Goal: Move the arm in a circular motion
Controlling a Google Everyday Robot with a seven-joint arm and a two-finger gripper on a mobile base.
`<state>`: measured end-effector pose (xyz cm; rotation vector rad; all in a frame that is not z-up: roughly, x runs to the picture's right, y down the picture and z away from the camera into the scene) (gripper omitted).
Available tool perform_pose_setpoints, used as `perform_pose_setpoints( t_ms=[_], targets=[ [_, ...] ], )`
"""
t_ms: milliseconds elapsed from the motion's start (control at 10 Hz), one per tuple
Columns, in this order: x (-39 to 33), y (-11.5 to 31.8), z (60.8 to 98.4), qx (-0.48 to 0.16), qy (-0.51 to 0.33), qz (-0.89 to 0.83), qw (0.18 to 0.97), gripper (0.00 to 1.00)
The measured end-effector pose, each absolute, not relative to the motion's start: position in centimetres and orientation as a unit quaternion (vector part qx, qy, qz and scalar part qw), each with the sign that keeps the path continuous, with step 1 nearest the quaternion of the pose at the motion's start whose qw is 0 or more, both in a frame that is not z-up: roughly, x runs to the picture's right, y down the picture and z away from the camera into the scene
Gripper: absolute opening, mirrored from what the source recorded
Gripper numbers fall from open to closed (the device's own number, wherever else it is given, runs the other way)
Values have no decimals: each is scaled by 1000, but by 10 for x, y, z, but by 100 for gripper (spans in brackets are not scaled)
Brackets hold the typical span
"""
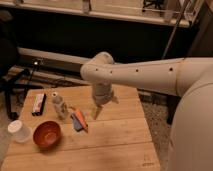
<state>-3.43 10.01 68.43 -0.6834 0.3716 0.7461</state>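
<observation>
The arm (150,75) is a thick white jointed robot arm with small dark holes. It reaches in from the right across the wooden table (115,145). Its elbow bends above the table's far middle. The small tan-tipped gripper (97,111) hangs down from the wrist, well above the tabletop, right of an orange and blue packet (78,120). It holds nothing that I can see.
On the table's left stand a small clear bottle (59,105), a red bowl (47,134), a white cup (19,131) and a flat snack bar (38,103). A dark counter and a chair lie behind the table. The floor is at the right.
</observation>
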Motion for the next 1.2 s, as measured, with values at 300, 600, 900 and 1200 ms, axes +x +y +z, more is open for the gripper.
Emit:
perform_pose_setpoints(
  t_ms=[300, 600, 900, 1200],
  targets=[
    [-150, 78, 674, -364, 67, 252, 894, 80],
    [-211, -12, 724, -313, -20, 250, 916, 80],
    [-163, -99, 768, -242, -21, 328, 913, 80],
    [-41, -132, 765, -199, 50, 434, 877, 80]
  ],
)
